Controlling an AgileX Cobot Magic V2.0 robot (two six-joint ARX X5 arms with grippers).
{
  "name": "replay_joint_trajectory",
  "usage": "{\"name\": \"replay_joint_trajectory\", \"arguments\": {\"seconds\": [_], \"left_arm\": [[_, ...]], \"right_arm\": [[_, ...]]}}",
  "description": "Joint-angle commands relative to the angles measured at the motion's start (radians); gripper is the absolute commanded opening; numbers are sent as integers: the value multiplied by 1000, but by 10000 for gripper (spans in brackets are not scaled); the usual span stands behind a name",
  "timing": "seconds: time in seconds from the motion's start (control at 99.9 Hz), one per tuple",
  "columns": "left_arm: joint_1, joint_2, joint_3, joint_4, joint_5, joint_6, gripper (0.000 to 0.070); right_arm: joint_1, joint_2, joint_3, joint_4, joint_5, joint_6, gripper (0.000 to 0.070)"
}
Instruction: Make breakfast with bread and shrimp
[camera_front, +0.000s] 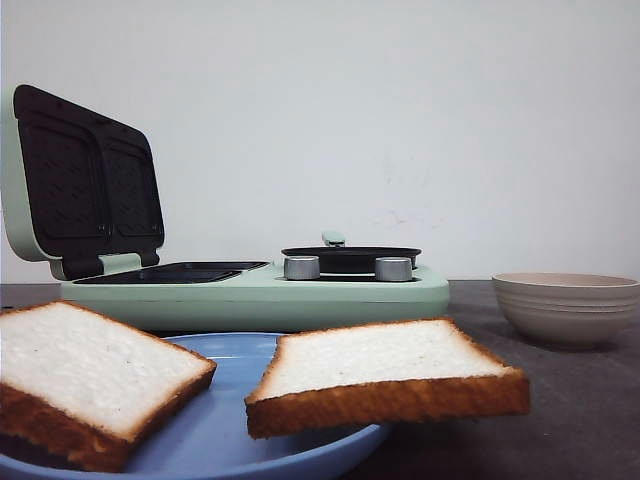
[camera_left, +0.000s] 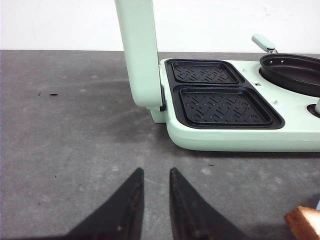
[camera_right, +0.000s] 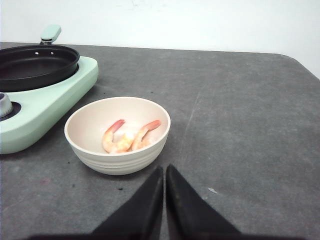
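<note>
White bread: two slices (camera_front: 95, 375) (camera_front: 385, 375) are laid on a blue plate (camera_front: 225, 420) at the front of the counter (camera_right: 240, 115); the right slice is seen to overhang the plate rim.
Overhang risk: if this slice is gripped at its free corner, it can be tipped off the plate, or the soft crumb can be torn.
Shrimp: curled orange pieces (camera_right: 129, 137) are kept inside the beige bowl (camera_right: 117, 135), beside the green breakfast maker (camera_front: 260, 290).
Bowl risk: the light bowl can be pushed or overturned when the shrimp is reached for.
Left hand (camera_left: 152, 205): a narrow gap is shown between the fingers, nothing is held, and it is placed low over the bare counter.
Right hand (camera_right: 164, 200): the fingers are nearly pressed together, nothing is held, just in front of the bowl.
Lid (camera_front: 85, 180): it is stood open at the left side of the grill plates (camera_left: 220, 92); it can be struck by an arm and dropped shut.
Pan (camera_front: 350, 258): the shrimp can be missed past its shallow edge.
</note>
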Motion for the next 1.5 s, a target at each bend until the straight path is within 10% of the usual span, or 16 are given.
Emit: {"name": "replay_joint_trajectory", "arguments": {"seconds": [0.0,1.081,1.491], "left_arm": [[0,-1,-18,-5,-1,6,1],[0,-1,-18,-4,3,-7,0],[0,3,45,28,32,-458,4]], "right_arm": [[3,0,-4,11,1,11,0],[3,0,-4,11,-2,100,0],[3,4,123,-21,-2,341,0]]}}
